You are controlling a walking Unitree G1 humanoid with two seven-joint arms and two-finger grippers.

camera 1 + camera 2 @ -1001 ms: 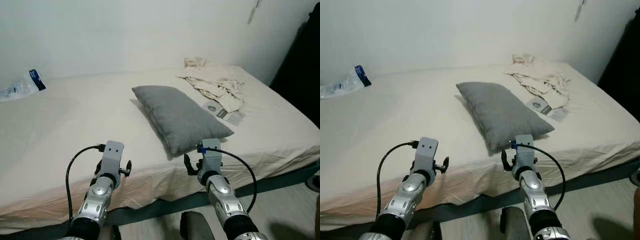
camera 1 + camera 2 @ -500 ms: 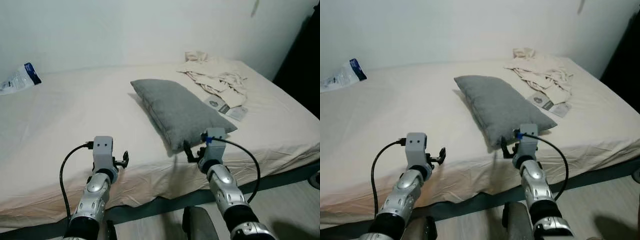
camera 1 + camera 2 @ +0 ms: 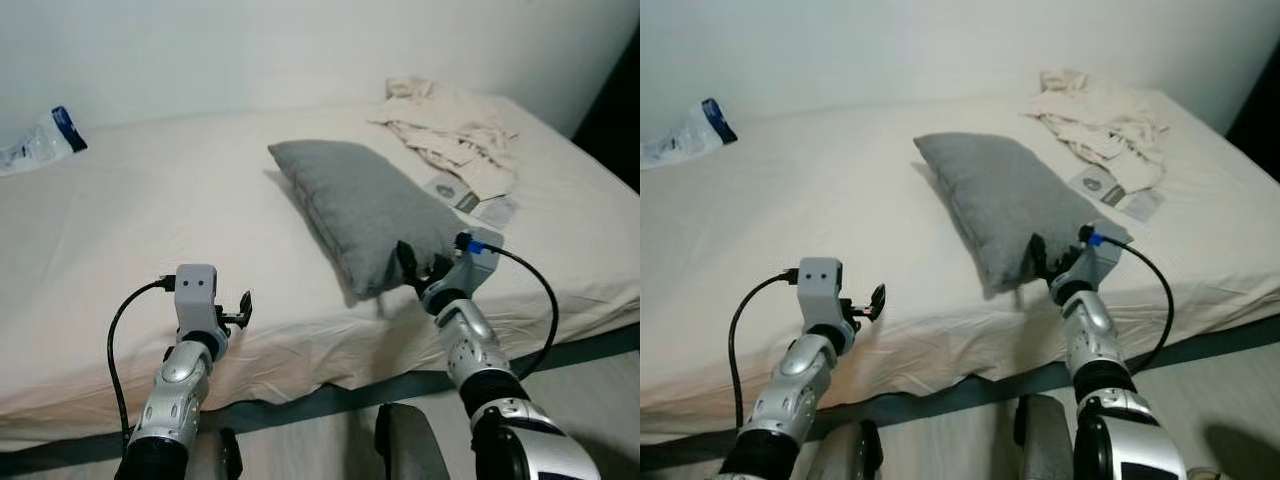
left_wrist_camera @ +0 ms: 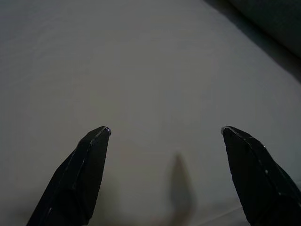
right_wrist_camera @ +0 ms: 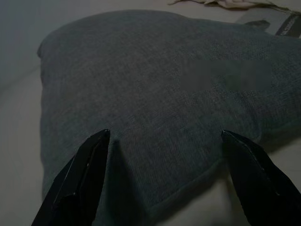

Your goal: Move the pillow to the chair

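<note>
Grey rectangular fabric pillow (image 3: 358, 211) lying flat and slantwise on the cream-sheeted bed (image 3: 140, 230), near corner close to the front edge. Right hand (image 5: 164, 146) spread wide at that near corner — fingers straddling the fabric, nothing gripped yet. Left hand (image 4: 162, 134) also released, hovering over bare sheet beside the pillow, well short of it. Best approach, judging by the soft, floppy cover: push the right hand in deeper before clenching, to take a thick fold of stuffing rather than the thin seam. Worth bringing the left hand across to the long side too — one corner alone likely to let the pillow droop and drag the sheet.
</note>
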